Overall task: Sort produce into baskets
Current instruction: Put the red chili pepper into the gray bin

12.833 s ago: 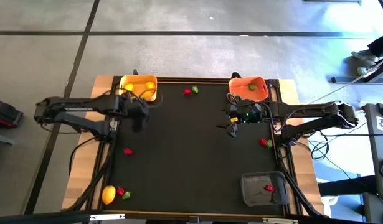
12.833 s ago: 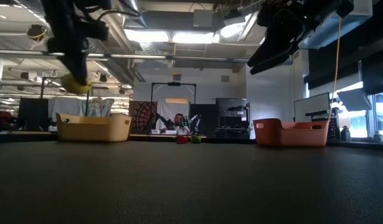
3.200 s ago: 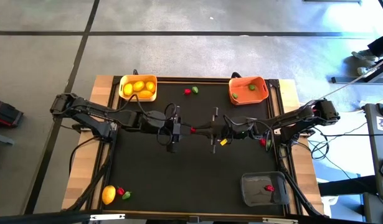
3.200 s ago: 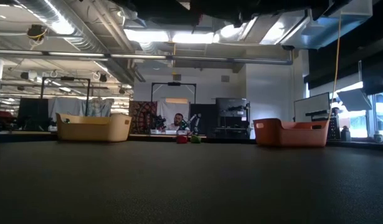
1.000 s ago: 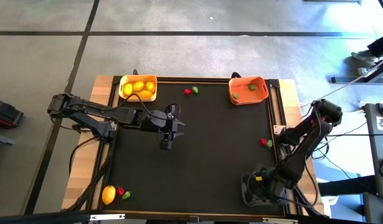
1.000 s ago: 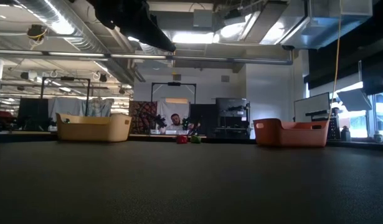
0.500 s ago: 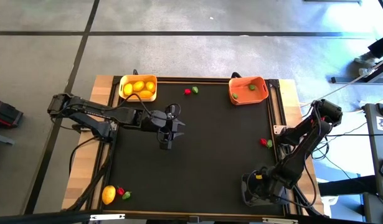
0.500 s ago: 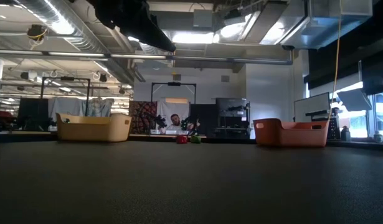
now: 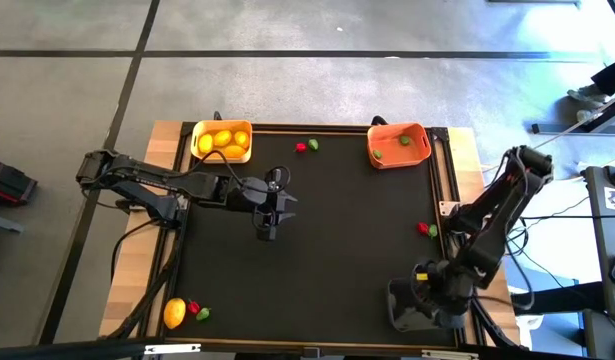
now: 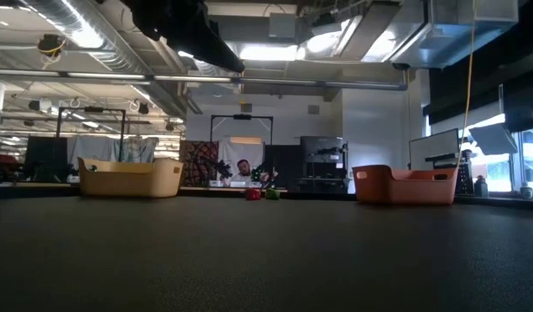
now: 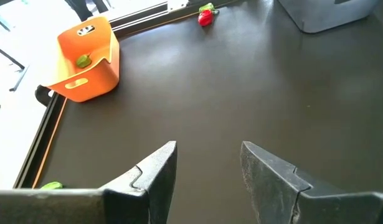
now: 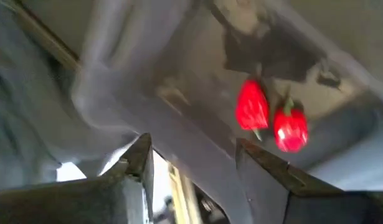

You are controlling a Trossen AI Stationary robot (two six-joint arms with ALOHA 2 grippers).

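Red pieces [image 12: 252, 106] in grey basket [image 9: 399, 300], right end effector [image 12: 194, 162] above, spread, empty, left end effector [image 11: 207, 171] likewise

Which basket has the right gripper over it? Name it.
The dark grey basket at the table's near right corner: the right gripper hangs above it, and two red pieces lie inside. The yellow-orange basket and the orange-red basket sit along the far edge.

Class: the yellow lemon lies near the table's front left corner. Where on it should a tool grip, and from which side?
Grip the lemon across its narrower middle, coming straight down from above. It lies flat and oval on the table, and red and green pieces sit close beside it, so a sideways approach would likely knock them.
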